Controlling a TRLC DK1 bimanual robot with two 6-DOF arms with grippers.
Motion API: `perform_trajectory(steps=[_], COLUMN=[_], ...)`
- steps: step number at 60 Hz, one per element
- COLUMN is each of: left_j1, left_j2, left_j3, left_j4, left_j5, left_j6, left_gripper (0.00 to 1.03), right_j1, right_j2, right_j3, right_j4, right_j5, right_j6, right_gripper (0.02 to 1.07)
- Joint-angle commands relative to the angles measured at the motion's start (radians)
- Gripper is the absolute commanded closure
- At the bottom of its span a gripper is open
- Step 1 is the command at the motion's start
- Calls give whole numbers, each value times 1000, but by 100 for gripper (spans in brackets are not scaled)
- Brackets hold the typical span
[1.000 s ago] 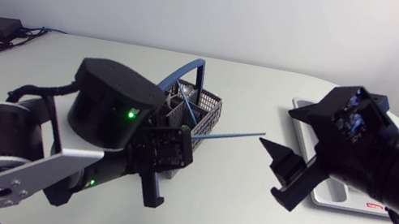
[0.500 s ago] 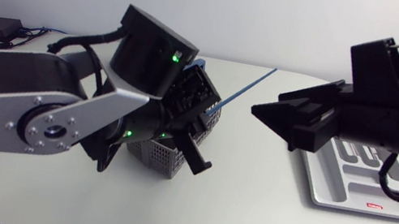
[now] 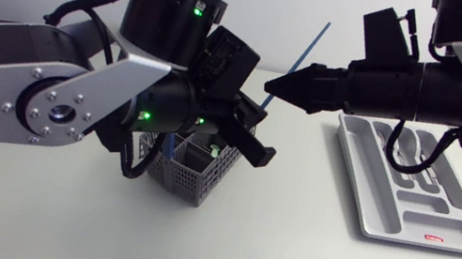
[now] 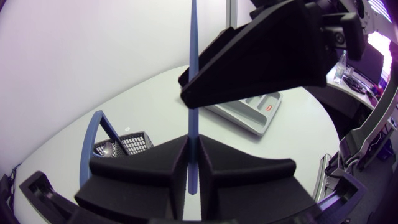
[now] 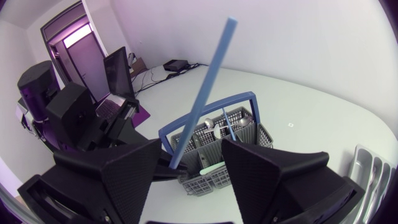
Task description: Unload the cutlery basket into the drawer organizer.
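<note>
My left hand (image 4: 193, 144) has swung up from beside the cutlery basket (image 3: 195, 169) and stays clenched on the blue-handled utensil (image 3: 306, 52), which now points steeply up above the basket instead of lying level over the worktop (image 3: 285, 253). My right hand (image 5: 191, 149) has come across from the drawer organizer (image 3: 383, 223) and hangs released, fingers either side of the handle. I judge a handover is set up, not yet taken.
</note>
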Motion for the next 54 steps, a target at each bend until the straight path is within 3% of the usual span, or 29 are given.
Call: perform_trajectory(steps=[1,9,13,20,25,39,45,54], left_j1=[5,28,36,42,42,23,33,76], left_j2=[14,14,15,21,23,14,-15,-72], left_j3=[25,27,25,22,21,7,-9,-36], left_j4=[22,36,46,56,58,38,4,-34], left_j5=[5,16,16,20,22,39,30,-26], left_j6=[-42,-62,-70,-84,-85,-24,33,122], left_gripper=[100,100,100,99,90,34,22,12], right_j1=[-1,15,24,33,38,30,-16,-140], right_j2=[37,58,68,75,77,49,18,-9], right_j3=[33,44,44,40,38,35,26,14], right_j4=[18,50,64,77,74,68,56,11], right_j5=[-11,-11,-13,-26,-33,-43,-62,-91], right_j6=[37,50,51,50,45,45,45,1], right_gripper=[56,73,88,99,102,102,102,102])
